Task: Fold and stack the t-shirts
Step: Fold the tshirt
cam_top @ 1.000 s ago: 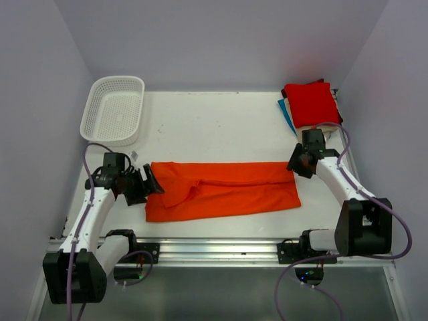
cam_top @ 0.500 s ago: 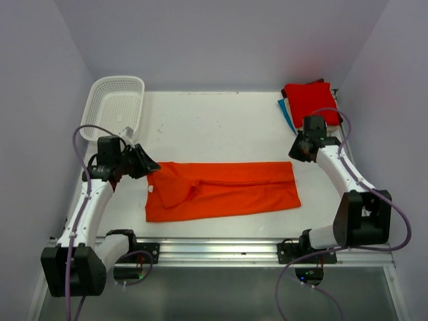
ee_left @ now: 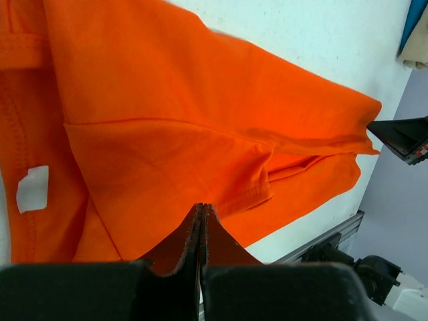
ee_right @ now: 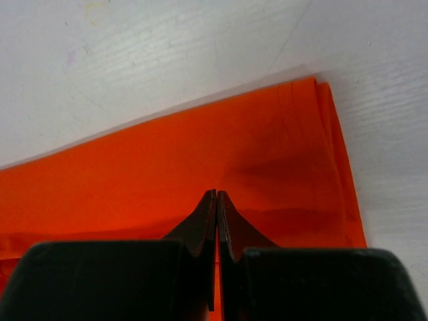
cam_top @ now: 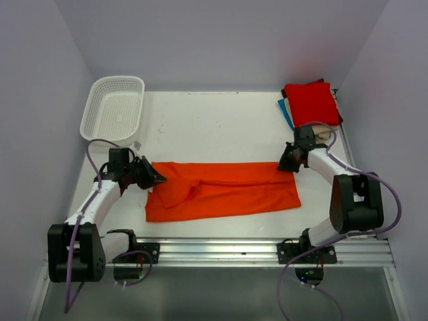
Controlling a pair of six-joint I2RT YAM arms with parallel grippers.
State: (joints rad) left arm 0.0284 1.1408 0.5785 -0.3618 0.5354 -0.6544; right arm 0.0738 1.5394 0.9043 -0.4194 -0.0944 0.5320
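Observation:
The bright orange t-shirt [cam_top: 227, 190] lies flat as a long band across the table's near middle. My left gripper [cam_top: 158, 178] hovers above its far left corner, jaws pressed together on nothing, with the tips [ee_left: 201, 207] near a sleeve hem. At the far right corner my right gripper [cam_top: 283, 166] is shut just above the cloth too [ee_right: 216, 194], just inside the shirt's edge [ee_right: 167, 167]. A folded red t-shirt [cam_top: 311, 101] tops the stack at the back right, over a blue one [cam_top: 286, 112] and a beige one [cam_top: 324, 132].
A white mesh basket [cam_top: 112, 109] stands at the back left corner. Grey walls close in the table on three sides. A metal rail [cam_top: 221, 251] runs along the near edge between the arm bases. A white tag [ee_left: 33, 188] shows inside the shirt's collar.
Both grippers have closed. The left one rose, then came down to hover above the shirt's far left corner. The right one swung inward and dropped to just above the far right corner.

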